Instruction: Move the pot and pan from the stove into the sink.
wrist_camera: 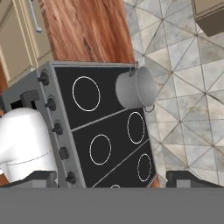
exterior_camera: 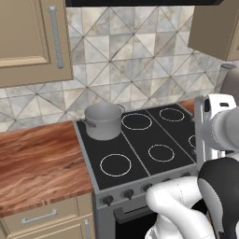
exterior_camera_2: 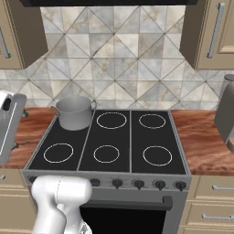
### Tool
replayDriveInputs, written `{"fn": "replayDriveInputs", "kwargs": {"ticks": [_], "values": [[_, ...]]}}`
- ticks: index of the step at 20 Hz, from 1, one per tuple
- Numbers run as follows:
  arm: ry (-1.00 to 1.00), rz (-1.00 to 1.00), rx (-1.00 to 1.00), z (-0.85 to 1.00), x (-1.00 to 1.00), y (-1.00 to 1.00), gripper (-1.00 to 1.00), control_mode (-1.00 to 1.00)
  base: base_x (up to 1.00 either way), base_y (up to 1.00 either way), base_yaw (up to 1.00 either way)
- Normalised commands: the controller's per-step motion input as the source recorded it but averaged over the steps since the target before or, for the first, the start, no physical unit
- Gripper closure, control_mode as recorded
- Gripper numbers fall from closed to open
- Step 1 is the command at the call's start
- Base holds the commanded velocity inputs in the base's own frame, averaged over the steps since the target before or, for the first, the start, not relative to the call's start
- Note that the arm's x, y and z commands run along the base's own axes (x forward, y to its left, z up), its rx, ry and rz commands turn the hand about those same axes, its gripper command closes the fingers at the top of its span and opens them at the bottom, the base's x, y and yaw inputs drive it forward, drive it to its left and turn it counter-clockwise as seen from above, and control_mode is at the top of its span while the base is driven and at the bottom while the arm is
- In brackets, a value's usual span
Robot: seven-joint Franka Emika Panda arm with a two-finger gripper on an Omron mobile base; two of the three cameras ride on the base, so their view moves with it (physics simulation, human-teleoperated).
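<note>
Pot point(exterior_camera: 103, 121) upright on the stove point(exterior_camera: 140, 144), back-left corner of the black cooktop, close to the tiled wall, just beside the wooden tabletop point(exterior_camera: 37, 158). Seen also from the hand view, tilted by the roll of the camera, well ahead of the finger tips. Tool point(wrist_camera: 111, 178) spread wide, holding nothing, well apart from the pot. Pan and sink unplaced in these pictures.

Step in hand, as judged: reaching for the pot. To do well: approach from above, fingers straddling the rim wall near one loop handle, or closing on the handle itself, since the body looks too broad to span. Descend straight, keeping clear of the backsplash behind. Close only once one finger sits inside the rim and one outside. Lift vertically before any sideways travel, to avoid dragging across the glass or tipping the pot.
</note>
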Motion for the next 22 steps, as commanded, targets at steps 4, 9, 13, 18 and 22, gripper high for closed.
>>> {"fn": "replayDriveInputs", "kwargs": {"ticks": [4, 9, 13, 18, 22], "values": [[0.01, 0.0, 0.0, 0.0, 0.24, 0.0, -1.0, -1.0, 0.0, 0.0, 0.0], [0.1, 0.0, 0.02, 0.0, 0.53, 0.02, -1.0, -1.0, 0.0, 0.0, 0.0], [0.12, 0.03, 0.08, 0.0, 0.38, 0.0, -1.0, -1.0, 0.0, 0.0, 0.0], [0.08, 0.06, 0.09, 0.0, 0.38, -0.02, -1.0, -1.0, 0.0, 0.0, 0.0], [0.07, 0.11, 0.14, 0.0, 0.18, -0.13, -1.0, -1.0, 0.0, 0.0, 0.0]]}}
